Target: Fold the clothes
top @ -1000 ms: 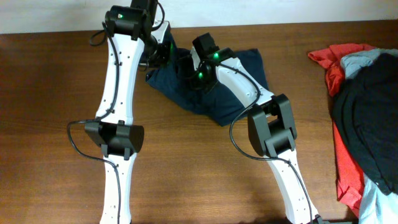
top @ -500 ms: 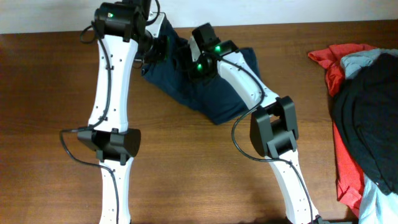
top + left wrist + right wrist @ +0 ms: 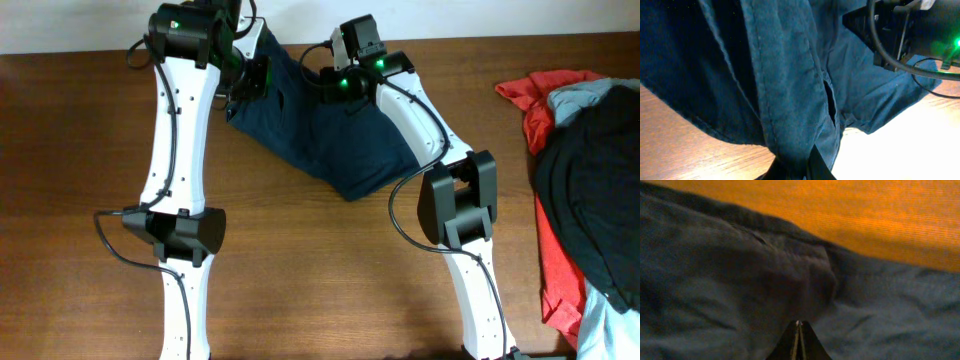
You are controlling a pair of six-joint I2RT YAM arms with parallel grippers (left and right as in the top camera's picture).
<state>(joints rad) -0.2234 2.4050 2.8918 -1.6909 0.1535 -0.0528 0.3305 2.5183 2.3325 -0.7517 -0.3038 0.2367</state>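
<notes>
Navy shorts (image 3: 345,150) crumpled on table (image 3: 300,270), held up at one end by the left claw. A seamed fold is pinched in left gripper (image 3: 799,169), cloth bunching just ahead of it. Tips of right gripper (image 3: 799,329) pressed together above the cloth; whether any is caught, cannot tell. Well off to that claw's right: red garment (image 3: 548,265), black garment (image 3: 595,185).

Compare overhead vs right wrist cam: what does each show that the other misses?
Overhead only: the full outline of the shorts, plus the red garment and black garment heaped off to the right.
Right wrist only: the right pincer shut above the fabric, with the wrinkles and a seam seen up close.
Both: navy shorts lying on the brown wooden table.
</notes>
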